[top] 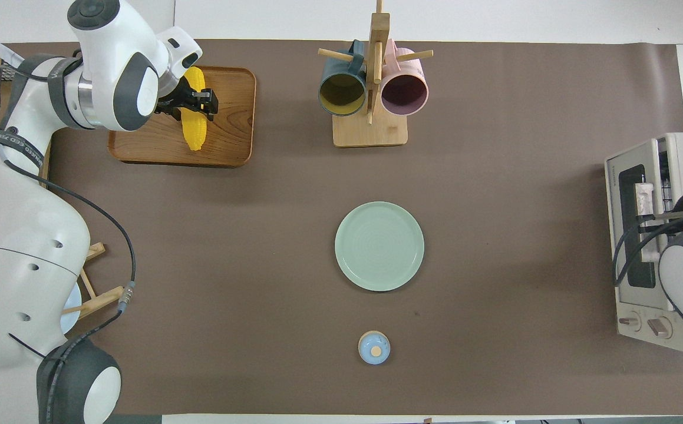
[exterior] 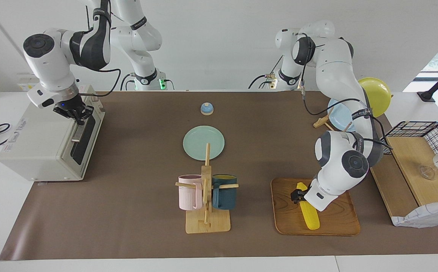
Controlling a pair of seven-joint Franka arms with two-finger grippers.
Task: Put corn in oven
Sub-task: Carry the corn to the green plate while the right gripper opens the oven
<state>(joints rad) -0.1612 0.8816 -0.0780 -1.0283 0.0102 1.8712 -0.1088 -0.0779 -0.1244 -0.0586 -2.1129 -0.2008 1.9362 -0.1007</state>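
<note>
The boxy off-white toaster oven is sitting at the right arm's end, the right gripper clenching its metal bar handle. The left gripper is closing on the glossy, tapered corn cob (lying on the wooden tray).

Left gripper lowered, fingers closing; right gripper shut.

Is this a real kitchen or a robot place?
Probably a robot lab set up like a kitchen: two robot arms at a table, with an oven, a mug rack and corn on a tray.
</note>
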